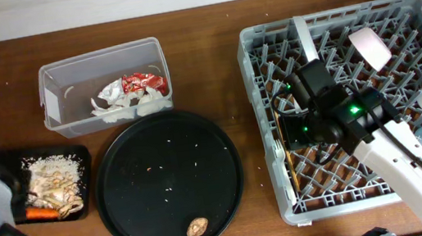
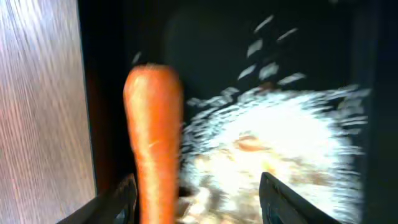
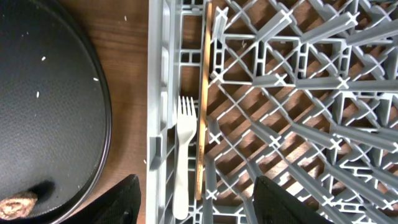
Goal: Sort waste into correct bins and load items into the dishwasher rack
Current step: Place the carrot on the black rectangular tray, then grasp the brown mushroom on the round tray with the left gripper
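Dishwasher rack (image 3: 158, 93), grey moulded lattice, held a white plastic fork (image 3: 185, 149) lying flat beside a thin wooden stick (image 3: 203, 99) along one wall. Right gripper (image 3: 199, 208) hung above them, jaws wide, empty. Left gripper (image 2: 199, 205) stood wide over the shallow black tray (image 2: 205, 37), where a smooth orange carrot (image 2: 154, 137) lay beside pale grainy food (image 2: 273, 143); view blurred.
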### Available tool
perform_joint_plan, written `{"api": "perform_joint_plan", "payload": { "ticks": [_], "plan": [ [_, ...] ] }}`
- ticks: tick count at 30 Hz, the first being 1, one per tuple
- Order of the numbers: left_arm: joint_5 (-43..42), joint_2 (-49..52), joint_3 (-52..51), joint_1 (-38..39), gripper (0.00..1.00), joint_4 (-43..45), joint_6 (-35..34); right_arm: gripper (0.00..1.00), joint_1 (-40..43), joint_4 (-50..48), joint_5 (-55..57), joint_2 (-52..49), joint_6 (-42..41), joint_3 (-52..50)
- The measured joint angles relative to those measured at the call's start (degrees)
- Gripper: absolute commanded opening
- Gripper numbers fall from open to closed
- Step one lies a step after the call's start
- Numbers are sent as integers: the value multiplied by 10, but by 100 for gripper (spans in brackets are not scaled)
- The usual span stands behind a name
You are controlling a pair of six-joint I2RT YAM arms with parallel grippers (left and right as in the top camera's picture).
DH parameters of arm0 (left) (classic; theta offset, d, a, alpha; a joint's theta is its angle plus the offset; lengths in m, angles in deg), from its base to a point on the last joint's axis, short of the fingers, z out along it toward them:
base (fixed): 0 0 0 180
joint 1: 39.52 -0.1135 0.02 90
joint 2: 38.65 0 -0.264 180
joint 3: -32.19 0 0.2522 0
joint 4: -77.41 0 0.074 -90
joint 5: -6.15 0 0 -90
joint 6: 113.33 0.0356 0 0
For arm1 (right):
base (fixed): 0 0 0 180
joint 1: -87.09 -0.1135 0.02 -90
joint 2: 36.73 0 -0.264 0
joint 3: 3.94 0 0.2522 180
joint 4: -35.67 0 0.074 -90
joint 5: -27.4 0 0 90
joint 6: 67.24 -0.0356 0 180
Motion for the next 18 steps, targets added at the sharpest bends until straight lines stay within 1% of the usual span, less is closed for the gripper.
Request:
{"api": "perform_joint_plan", "payload": {
  "ticks": [1, 2, 4, 6, 8, 9, 11, 13, 14, 16, 17, 18],
  "plan": [
    [-4, -24, 17, 0, 70, -20, 2, 62, 0, -1, 0, 0, 0, 0],
    [-16, -72, 28, 4, 70, -36, 4, 62, 0, 0, 0, 0, 0, 0],
    [-33, -118, 39, 25, 71, -58, 13, 62, 0, 0, 0, 0, 0, 0],
    [-66, -134, 41, 109, 74, -123, 28, 62, 0, 0, 0, 0, 0, 0],
    [-77, -132, 42, 195, 75, -186, 32, 62, 0, 0, 0, 0, 0, 0],
    [-87, -132, 41, 268, 76, -233, 38, 62, 0, 0, 0, 0, 0, 0],
    [-95, -132, 41, 362, 80, -265, 61, 62, 0, 0, 0, 0, 0, 0],
    [-93, -132, 40, 453, 83, -298, 103, 62, 0, 0, 0, 0, 0, 0],
    [-100, -132, 40, 530, 85, -308, 137, 62, 0, 0, 0, 0, 0, 0],
    [-100, -132, 40, 591, 86, -316, 165, 62, 0, 0, 0, 0, 0, 0],
    [-109, -132, 40, 644, 85, -316, 178, 62, 0, 0, 0, 0, 0, 0],
    [-117, -131, 36, 676, 86, -317, 182, 62, 0, 0, 0, 0, 0, 0]
  ]
}}
